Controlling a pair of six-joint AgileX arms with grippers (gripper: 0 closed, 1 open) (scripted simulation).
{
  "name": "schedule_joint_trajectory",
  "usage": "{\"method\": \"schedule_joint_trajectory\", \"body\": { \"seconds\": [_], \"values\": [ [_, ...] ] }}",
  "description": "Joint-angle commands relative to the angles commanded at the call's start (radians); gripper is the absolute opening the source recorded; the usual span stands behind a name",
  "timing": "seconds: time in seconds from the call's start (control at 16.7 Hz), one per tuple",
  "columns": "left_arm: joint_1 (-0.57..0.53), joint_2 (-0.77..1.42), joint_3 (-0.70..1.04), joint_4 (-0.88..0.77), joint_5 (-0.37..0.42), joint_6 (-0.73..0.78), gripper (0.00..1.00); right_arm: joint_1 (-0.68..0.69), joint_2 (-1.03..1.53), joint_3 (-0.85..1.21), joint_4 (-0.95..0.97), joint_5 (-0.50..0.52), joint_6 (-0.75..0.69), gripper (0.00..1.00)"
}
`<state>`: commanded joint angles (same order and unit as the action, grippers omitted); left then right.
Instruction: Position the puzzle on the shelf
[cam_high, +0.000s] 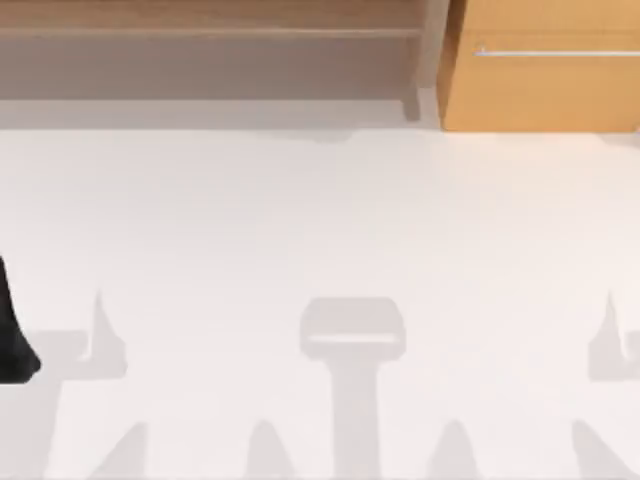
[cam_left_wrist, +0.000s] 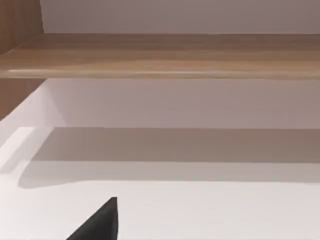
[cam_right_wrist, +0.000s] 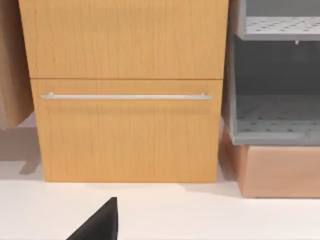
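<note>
While neither claw's state can be told and no puzzle is visible, left arm (cam_high: 15, 340) sits parked opposite shelf (cam_high: 210, 45), cabinet (cam_high: 545, 70) right; cube likely light, stiff, slick: pinch opposite flat faces.

Left arm (cam_high: 12, 335): matte black, rounded. Hand tip (cam_left_wrist: 100, 222): black, pointed wedge, unmarked.
</note>
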<state>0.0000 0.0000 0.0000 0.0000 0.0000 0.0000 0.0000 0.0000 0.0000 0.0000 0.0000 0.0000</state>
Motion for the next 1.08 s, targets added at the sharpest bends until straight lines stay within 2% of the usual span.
{"method": "schedule_joint_trajectory", "body": {
  "seconds": [0.24,0.48,1.08],
  "values": [
    [0.0,0.0,0.0,0.0,0.0,0.0,1.0,0.006,0.025,0.008,0.005,-0.001,-0.016,1.0],
    [0.0,0.0,0.0,0.0,0.0,0.0,1.0,0.046,0.188,0.069,0.051,-0.01,-0.134,1.0],
    [0.0,0.0,0.0,0.0,0.0,0.0,1.0,0.201,1.016,0.385,0.36,-0.014,-0.699,1.0]
  ]
}}
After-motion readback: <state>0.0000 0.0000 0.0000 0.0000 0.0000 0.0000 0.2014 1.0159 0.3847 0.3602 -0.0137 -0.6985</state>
